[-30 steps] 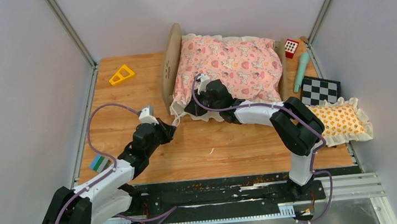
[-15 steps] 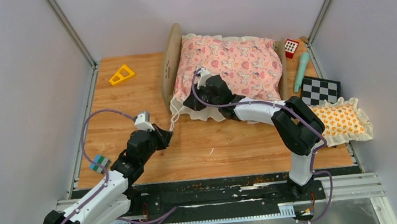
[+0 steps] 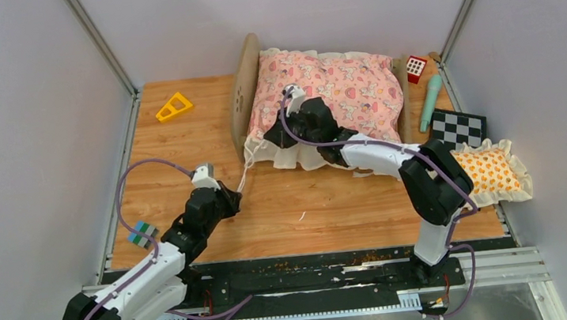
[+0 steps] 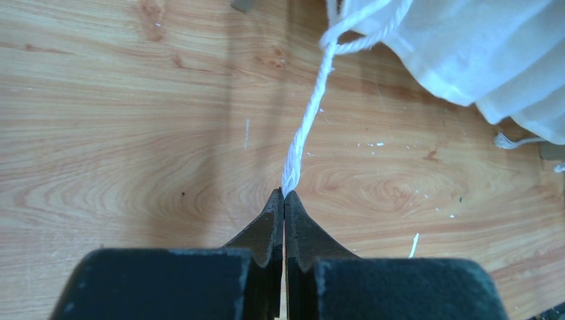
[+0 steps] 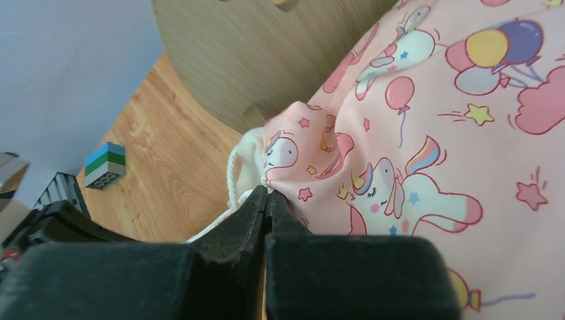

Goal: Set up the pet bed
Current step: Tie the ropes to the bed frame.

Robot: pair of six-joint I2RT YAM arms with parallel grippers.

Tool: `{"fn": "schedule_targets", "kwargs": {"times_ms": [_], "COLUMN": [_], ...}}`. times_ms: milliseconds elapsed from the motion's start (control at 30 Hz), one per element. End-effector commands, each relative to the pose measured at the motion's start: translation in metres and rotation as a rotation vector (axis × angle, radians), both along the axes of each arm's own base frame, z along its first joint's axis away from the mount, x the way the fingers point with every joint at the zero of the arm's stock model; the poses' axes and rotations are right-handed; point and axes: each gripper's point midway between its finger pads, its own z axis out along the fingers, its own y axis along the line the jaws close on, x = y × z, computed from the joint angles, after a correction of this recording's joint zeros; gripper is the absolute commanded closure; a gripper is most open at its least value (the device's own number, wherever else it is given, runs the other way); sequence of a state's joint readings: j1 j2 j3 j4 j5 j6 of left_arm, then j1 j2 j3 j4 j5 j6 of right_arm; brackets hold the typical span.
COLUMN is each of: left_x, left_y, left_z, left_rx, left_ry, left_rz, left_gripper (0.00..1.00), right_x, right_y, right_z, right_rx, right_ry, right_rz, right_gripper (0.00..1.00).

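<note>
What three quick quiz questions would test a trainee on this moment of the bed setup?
1. True or false: the left hand is shut on a thin white cord.
2. Pick one: the right hand pinches A) a white tie cord of the pink unicorn-print ruffled quilt, B) the wooden headboard, C) a toy block.
3. Fill in: the orange-patterned frilled pillow lies on the wooden table, on the robot's ____ side.

Key: 1 true; 2 A; 3 right.
</note>
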State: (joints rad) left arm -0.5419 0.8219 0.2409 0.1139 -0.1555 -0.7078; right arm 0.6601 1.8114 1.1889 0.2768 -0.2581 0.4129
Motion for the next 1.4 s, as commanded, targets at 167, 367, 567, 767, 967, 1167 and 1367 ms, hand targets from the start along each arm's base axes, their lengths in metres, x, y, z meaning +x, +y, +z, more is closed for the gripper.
{"fn": "schedule_targets", "kwargs": {"times_ms": [167, 367, 567, 767, 967, 1167, 1367], "left_x": [0.02, 0.031, 0.044, 0.066, 0.07, 0.052, 0.047], "left_y": [0.014, 0.021, 0.026, 0.004, -0.012, 0.012, 0.029], "left_z": [0.004, 0.001, -0.007, -0.006, -0.012, -0.018, -0.002], "left_rx": [0.072, 0.111, 0.12, 0.115, 0.111, 0.167, 0.206], "left_ry": [-0.06, -0.056, -0.033, -0.036, 0.008, 0.014, -0.114], "left_rz": [0.086, 0.122, 0.138, 0.049, -0.023, 0.033, 0.06], "left_gripper": [1.0, 1.0, 1.0, 1.0, 0.75, 0.58, 0.55], "right_x": [-0.042, -0.052, -0.054, -0.046, -0.04, -0.045, -0.072], "right_y": [-0.022, -0.043, -0.056, -0.062, -0.066, -0.077, -0.06], "right_z": [0.058, 0.057, 0.055, 0.04, 0.045, 0.056, 0.069], "right_rx": [0.083, 0.041, 0.011, -0.042, -0.067, -0.081, 0.073], "right_ry": [-0.094, -0.118, -0.133, -0.136, -0.169, -0.206, -0.287], "right_rz": [0.051, 0.014, -0.029, -0.068, -0.083, -0.1, 0.067], "right_gripper": [1.0, 1.0, 1.0, 1.0, 0.67, 0.49, 0.0]}}
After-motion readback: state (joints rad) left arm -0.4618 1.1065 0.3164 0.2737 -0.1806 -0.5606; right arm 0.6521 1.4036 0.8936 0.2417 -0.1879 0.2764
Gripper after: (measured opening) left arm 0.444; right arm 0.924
